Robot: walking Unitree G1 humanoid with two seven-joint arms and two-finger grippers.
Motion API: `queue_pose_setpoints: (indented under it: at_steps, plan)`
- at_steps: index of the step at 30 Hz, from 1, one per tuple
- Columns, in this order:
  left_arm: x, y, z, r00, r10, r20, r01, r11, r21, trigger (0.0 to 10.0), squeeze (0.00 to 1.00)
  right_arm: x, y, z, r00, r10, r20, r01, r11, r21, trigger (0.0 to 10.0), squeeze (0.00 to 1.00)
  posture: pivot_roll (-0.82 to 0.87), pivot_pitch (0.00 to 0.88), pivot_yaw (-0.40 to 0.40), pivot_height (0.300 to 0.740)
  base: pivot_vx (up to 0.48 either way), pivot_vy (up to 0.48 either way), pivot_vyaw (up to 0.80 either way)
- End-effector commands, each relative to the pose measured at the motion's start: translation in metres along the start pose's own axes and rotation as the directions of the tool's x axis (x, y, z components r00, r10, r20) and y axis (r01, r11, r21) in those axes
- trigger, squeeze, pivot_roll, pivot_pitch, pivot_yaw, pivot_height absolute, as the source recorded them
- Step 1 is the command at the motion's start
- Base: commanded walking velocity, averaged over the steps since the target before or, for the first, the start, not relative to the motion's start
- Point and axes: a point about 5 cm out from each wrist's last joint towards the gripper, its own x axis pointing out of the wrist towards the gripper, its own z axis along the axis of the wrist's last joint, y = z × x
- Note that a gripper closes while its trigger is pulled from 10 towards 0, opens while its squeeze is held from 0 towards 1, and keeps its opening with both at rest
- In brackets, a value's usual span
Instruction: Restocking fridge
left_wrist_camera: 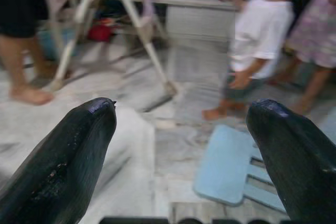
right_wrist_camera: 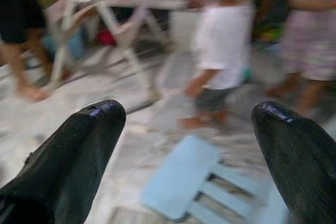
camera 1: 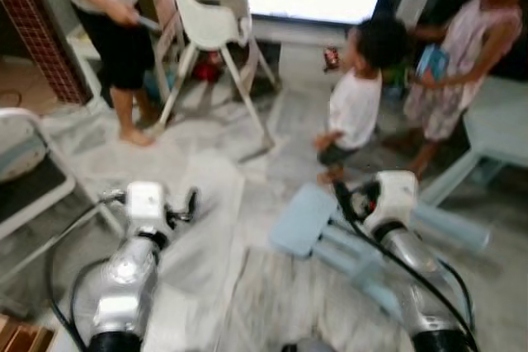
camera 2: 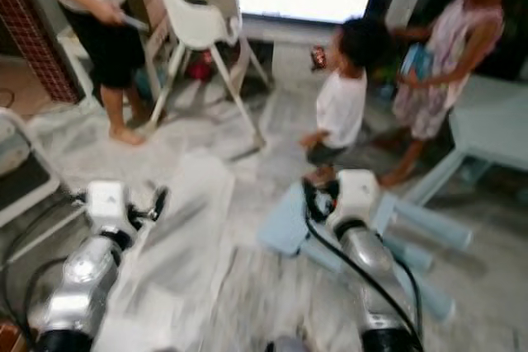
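Toppled stool lies just before standing child.

The right pincer hangs above a pale marble floor, its two black fingers spread wide with nothing between them. Under it a light blue chair lies tipped on the floor. Beyond stands a small person in a white shirt, barefoot and blurred. A white high chair stands further back, beside another person's bare legs.
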Motion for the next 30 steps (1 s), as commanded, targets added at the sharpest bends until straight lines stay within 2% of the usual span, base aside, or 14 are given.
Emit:
queue_pose_setpoints:
  at_steps: [1, 10, 15, 24, 30]
  plan:
    - [-0.0011, 0.0052, 0.0027, 1.000, 0.009, 0.006, -0.010, 1.000, 0.011, 10.0, 0.00, 0.0004, 0.0053, 0.0028, 1.000, 0.008, 0.011, -0.008, 1.000, 0.007, 10.0, 0.00, 0.01, 0.000, -0.017, 0.740, 0.000, 0.000, -0.80]
    - [-0.0026, 0.0058, 0.0012, 1.000, 0.009, -0.004, -0.009, 1.000, 0.008, 10.0, 0.00, -0.0048, 0.0015, -0.0002, 1.000, -0.005, -0.005, 0.005, 1.000, 0.004, 10.0, 0.00, 0.01, 0.000, -0.021, 0.740, 0.000, 0.000, -0.43]
    - [-0.0022, 0.0055, 0.0010, 1.000, 0.005, -0.004, -0.005, 1.000, 0.012, 10.0, 0.00, -0.0058, 0.0015, -0.0014, 1.000, -0.005, -0.019, 0.005, 1.000, -0.002, 10.0, 0.00, 0.01, 0.000, -0.022, 0.740, 0.000, 0.337, -0.09]
    - [-0.0005, 0.0040, 0.0017, 1.000, 0.003, -0.001, -0.003, 1.000, 0.017, 10.0, 0.00, -0.0031, 0.0032, -0.0005, 1.000, 0.004, -0.022, -0.004, 1.000, -0.008, 10.0, 0.00, 0.01, 0.000, -0.025, 0.740, 0.000, 0.322, -0.75]
    - [0.0000, 0.0038, 0.0021, 1.000, 0.003, -0.001, -0.003, 1.000, 0.021, 10.0, 0.00, -0.0027, 0.0039, 0.0008, 1.000, 0.009, -0.021, -0.010, 1.000, -0.013, 10.0, 0.00, 0.01, 0.000, -0.026, 0.740, 0.000, 0.208, 0.00]
